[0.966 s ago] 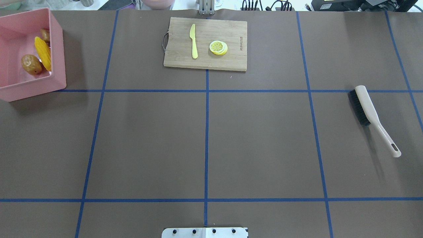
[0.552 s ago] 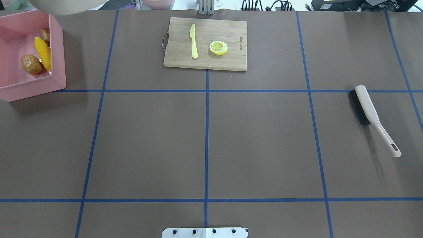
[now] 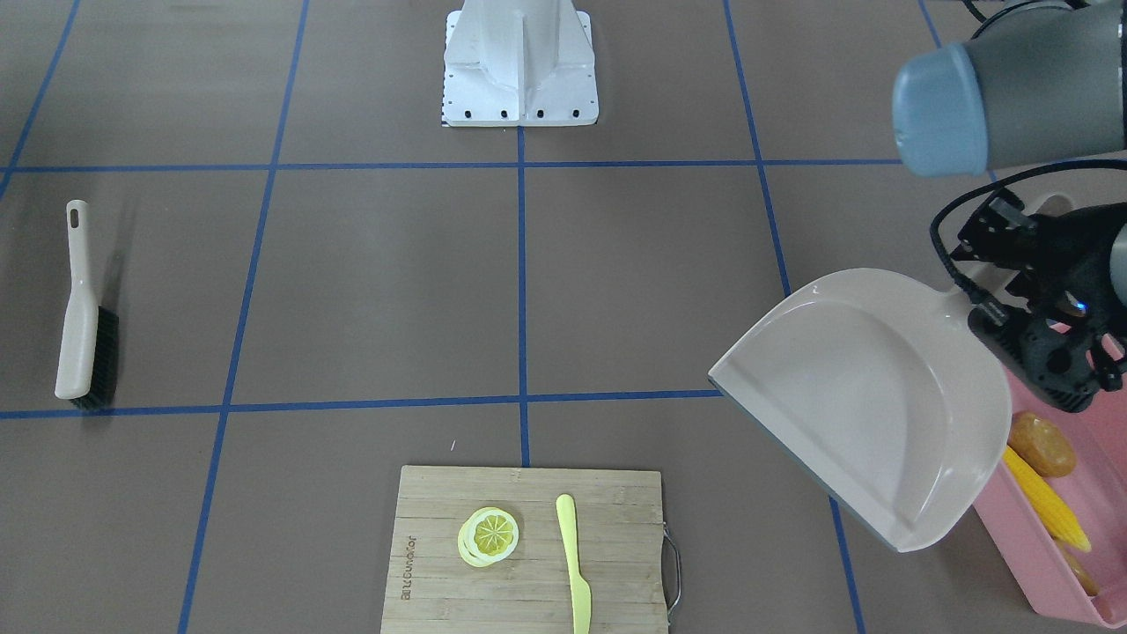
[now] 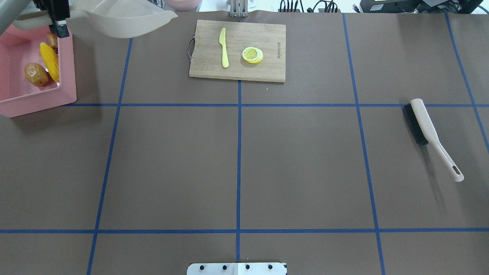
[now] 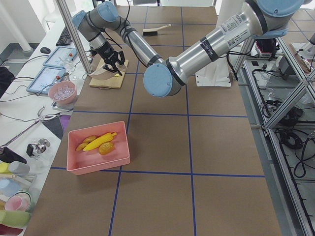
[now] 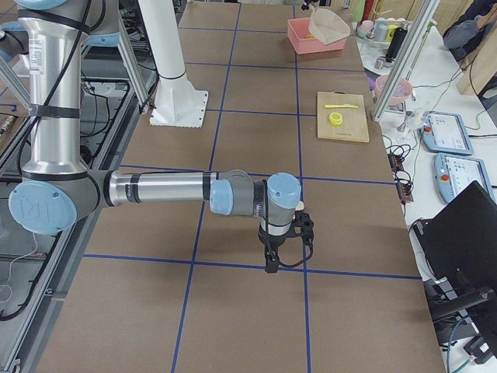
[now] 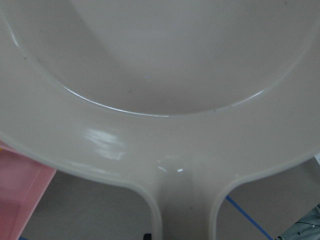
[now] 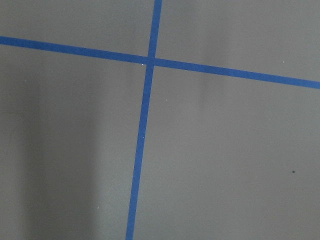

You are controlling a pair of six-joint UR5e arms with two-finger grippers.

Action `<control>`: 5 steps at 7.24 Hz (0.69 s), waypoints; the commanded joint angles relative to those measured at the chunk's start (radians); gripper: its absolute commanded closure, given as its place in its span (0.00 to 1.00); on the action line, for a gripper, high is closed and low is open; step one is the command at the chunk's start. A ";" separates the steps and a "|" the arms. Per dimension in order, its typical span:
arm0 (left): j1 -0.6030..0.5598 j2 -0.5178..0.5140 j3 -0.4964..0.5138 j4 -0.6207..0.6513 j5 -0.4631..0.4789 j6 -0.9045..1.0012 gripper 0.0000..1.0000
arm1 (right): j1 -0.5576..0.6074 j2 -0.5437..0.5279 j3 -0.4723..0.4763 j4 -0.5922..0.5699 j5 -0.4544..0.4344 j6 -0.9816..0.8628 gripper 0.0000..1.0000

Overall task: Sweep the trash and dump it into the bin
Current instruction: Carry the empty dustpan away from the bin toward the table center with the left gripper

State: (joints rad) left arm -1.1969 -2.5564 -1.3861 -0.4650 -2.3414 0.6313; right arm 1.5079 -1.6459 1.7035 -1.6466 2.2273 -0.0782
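The pink bin [image 4: 65, 95] stands at the table's far left corner, at the lower right in the front view [image 3: 1039, 563]. In it lie the yellow corn cob [image 4: 49, 61], the brown-orange potato [image 4: 36, 74] and the ginger root [image 4: 52, 40]. My left gripper [image 4: 57, 19] is shut on the handle of the beige dustpan [image 4: 122, 19]. It holds the pan in the air at the bin's far inner corner. The pan [image 3: 872, 396] is empty and tilted. My right gripper [image 6: 283, 245] shows in the exterior right view, low over bare table. It is open.
A wooden cutting board [image 4: 206, 57] lies at the far middle with a pale yellow knife [image 4: 224, 47] and a lemon slice [image 4: 252, 54]. A beige hand brush [image 4: 428, 131] lies on the table's right side. The robot's base plate [image 4: 237, 268] is at the near edge.
The dustpan and my left gripper have come into the overhead view from the top left, the pan moving right past the bin. The trash in the bin has not moved.
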 commanded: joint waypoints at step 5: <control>0.252 0.317 -0.480 -0.333 0.039 -0.610 1.00 | 0.000 0.000 0.001 -0.001 0.006 0.000 0.00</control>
State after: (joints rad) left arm -0.9900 -2.2978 -1.7916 -0.6886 -2.3051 0.1186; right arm 1.5079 -1.6459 1.7043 -1.6475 2.2315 -0.0775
